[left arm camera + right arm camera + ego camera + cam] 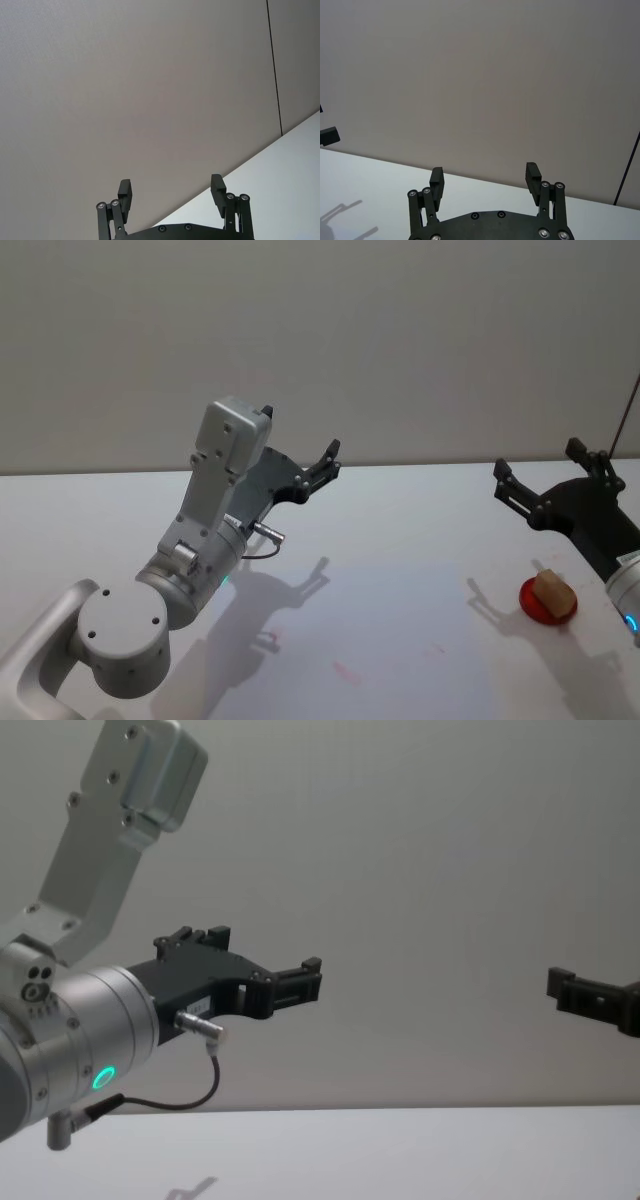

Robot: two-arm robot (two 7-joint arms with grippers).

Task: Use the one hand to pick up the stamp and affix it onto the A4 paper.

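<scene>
Black right gripper (538,462) aloft, jaws apart.

The left arm (70,1030) was a silver cylinder with a green light ring (103,1077). A pale grey angular bracket (110,810) was bolted above it, and a thin black cable (215,1070) looped from a silver plug (200,1022). The left gripper (325,465) was matt black, its slim linked fingers (124,192) pinned with small silver screws (101,205). The right gripper (538,462) was the same black, with ridged fingertips (532,175). Its silver wrist (625,588) carried a blue light (632,620).
</scene>
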